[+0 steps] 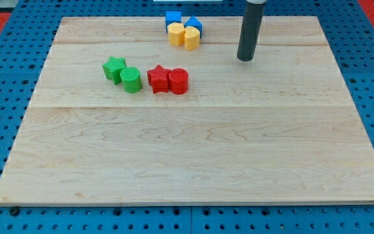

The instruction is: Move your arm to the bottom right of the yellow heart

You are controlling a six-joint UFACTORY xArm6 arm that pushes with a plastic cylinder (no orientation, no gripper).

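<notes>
Two yellow blocks sit side by side near the view's top centre. The right one looks like the yellow heart (pixel 191 38); the left one is a yellow hexagon-like block (pixel 176 34). My tip (pixel 245 60) rests on the board to the right of the heart and a little lower, with a clear gap between them. The dark rod rises from the tip out of the view's top.
A blue cube (pixel 173 17) and a blue triangle-like block (pixel 194 24) touch the yellow pair from above. A green star (pixel 114 67), green cylinder (pixel 131 80), red star (pixel 157 78) and red cylinder (pixel 178 81) form a row left of centre. The wooden board (pixel 193 156) lies on a blue pegboard.
</notes>
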